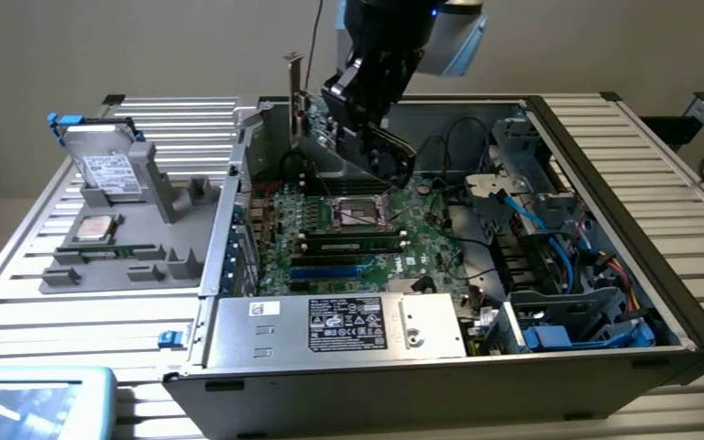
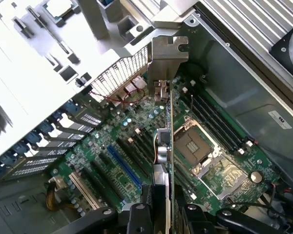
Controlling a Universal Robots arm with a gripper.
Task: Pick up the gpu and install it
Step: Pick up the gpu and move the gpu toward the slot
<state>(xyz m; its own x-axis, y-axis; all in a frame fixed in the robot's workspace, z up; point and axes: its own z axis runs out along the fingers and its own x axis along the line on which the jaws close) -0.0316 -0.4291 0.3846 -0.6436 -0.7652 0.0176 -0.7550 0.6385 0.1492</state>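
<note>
At the exterior view's left, a grey holder tray (image 1: 144,270) lies on the slatted table (image 1: 34,302), carrying a silver hard drive (image 1: 107,170) stood on edge and a processor chip (image 1: 95,227) lying flat just in front of it. A pale blue object (image 1: 34,403) sits in the lower left corner of the frame.

In the middle stands the open computer case (image 1: 645,275), its green motherboard (image 1: 327,252) exposed and the empty processor socket (image 1: 358,213) near the centre. The gripper (image 1: 370,137) hangs over the rear of the case from the top of the frame, clamped on the gpu (image 1: 315,124). The card is held on edge and tilted, its metal bracket (image 1: 293,82) rising above the case rim, so it is not yet seated in a slot. The wrist view looks along the card's edge: the black fingers (image 2: 139,219) press the gpu (image 2: 166,146) from both sides, and the bracket (image 2: 168,53) points toward the slotted rear wall of the case, with the socket (image 2: 195,146) just beside the card.

A labelled power supply (image 1: 340,325) fills the front of the case. At the exterior view's right, blue cables (image 1: 554,243) loop around the drive bays.
</note>
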